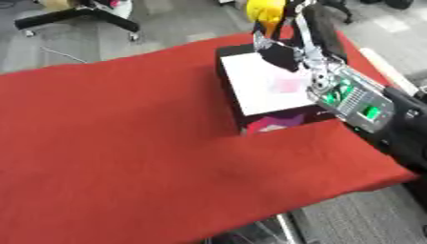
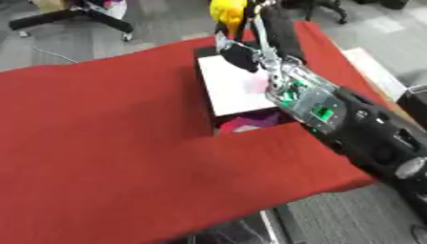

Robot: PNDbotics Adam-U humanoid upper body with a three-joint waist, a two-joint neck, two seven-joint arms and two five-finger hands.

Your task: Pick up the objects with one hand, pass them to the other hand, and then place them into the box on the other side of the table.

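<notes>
You're holding the yellow object [image 1: 265, 12] in your right hand [image 1: 279, 40], fingers curled round it, over the box [image 1: 263, 88] at upper right; open the fingers next to drop it in.

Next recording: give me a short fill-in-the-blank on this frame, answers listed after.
1. The right robot hand holds a ____ object above the far end of the box.
2. The box stands on a ____ tablecloth.
3. The box's inside is mostly ____.
4. The arm reaches in from the view's ____ side.

Answers: yellow; red; white; right
</notes>
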